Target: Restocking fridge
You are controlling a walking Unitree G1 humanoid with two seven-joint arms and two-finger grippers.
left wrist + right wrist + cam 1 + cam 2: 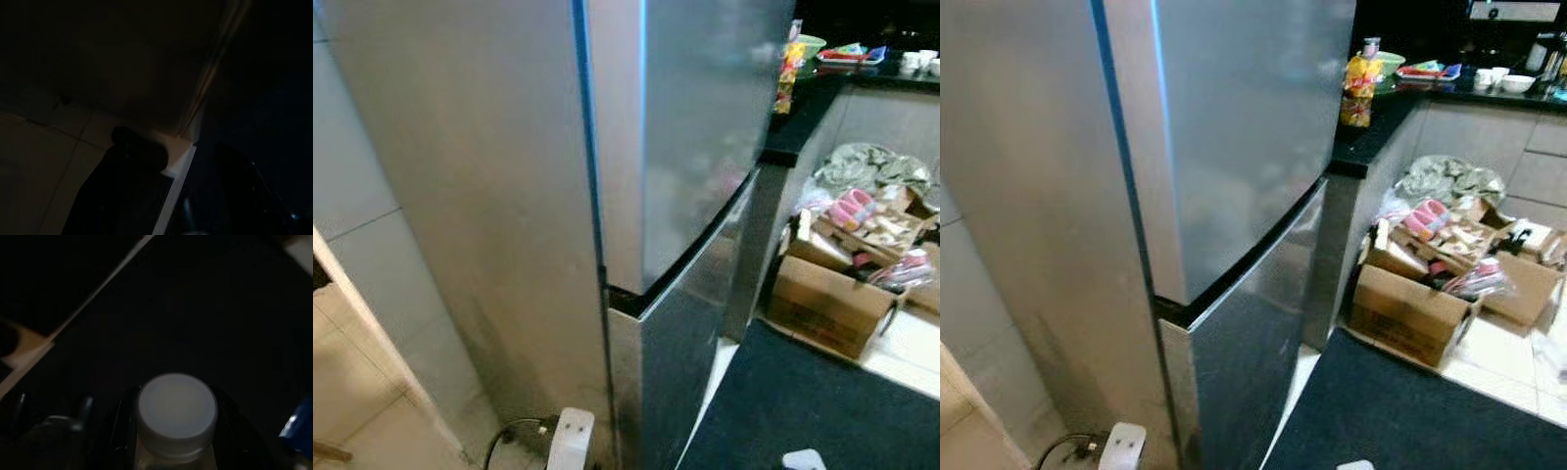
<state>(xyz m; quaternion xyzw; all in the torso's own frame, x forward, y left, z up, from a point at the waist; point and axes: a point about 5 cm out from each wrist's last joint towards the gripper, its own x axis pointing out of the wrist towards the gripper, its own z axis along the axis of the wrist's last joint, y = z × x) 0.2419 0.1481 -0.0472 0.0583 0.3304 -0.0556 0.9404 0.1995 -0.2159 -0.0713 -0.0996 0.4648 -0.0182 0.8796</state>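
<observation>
Gripped between the right gripper's [176,450] black fingers, a clear bottle with a round, ribbed white cap [177,412] hangs over a dark mat [803,401]. Ahead stands the tall brushed-steel fridge [695,137], both doors closed. Whether the left gripper [186,196], deep in shadow, is open cannot be made out. Open cardboard boxes [1410,308] sit beside the black counter [1381,122].

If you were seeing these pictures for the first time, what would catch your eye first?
The tall steel fridge, both doors shut, looms close ahead. To its right, open cardboard boxes of clutter sit on the floor below a dark counter. The right claw grips a white-capped bottle.
</observation>
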